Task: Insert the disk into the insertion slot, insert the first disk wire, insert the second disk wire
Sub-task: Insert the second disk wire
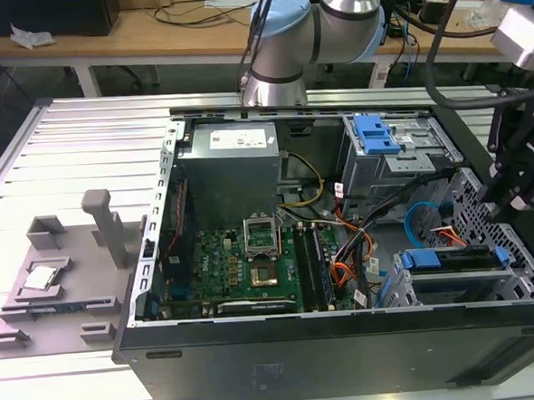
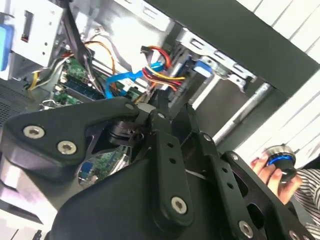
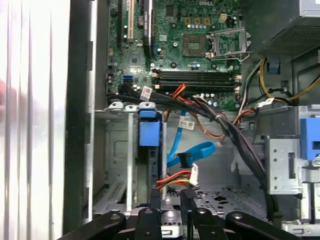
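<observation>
Jaws gape beside the first disk wire (image 3: 173,179), the disk (image 3: 149,133) seated in the insertion slot (image 3: 118,152).

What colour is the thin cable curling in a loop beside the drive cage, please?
The cable is bright blue, clearest in the first wrist view.

A table (image 1: 73,144) of ribbed silvery metal slats is seen in the exterior view. An open black computer case (image 1: 313,365) is laid on it. Just beside the case, at the exterior view's left, a grey fixture (image 1: 74,307) is set, bearing what may be a chip (image 1: 41,278).
</observation>
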Controlling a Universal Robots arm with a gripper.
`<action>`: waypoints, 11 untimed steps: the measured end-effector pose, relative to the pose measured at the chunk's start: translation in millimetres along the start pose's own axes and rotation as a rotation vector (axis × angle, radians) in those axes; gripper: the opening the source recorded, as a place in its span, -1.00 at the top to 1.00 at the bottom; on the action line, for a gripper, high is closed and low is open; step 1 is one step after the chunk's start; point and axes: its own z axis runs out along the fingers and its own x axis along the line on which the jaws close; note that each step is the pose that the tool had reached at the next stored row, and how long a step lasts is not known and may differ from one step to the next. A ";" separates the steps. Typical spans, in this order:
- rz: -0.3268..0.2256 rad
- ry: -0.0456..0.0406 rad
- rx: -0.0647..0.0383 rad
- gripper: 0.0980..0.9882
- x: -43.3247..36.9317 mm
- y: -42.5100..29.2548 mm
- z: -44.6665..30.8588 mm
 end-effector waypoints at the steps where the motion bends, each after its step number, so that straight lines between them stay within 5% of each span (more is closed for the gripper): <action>1: 0.000 -0.0004 0.000 0.54 -5.8 4.6 2.4; 11: -0.020 0.0007 0.000 0.54 -14.8 39.3 18.1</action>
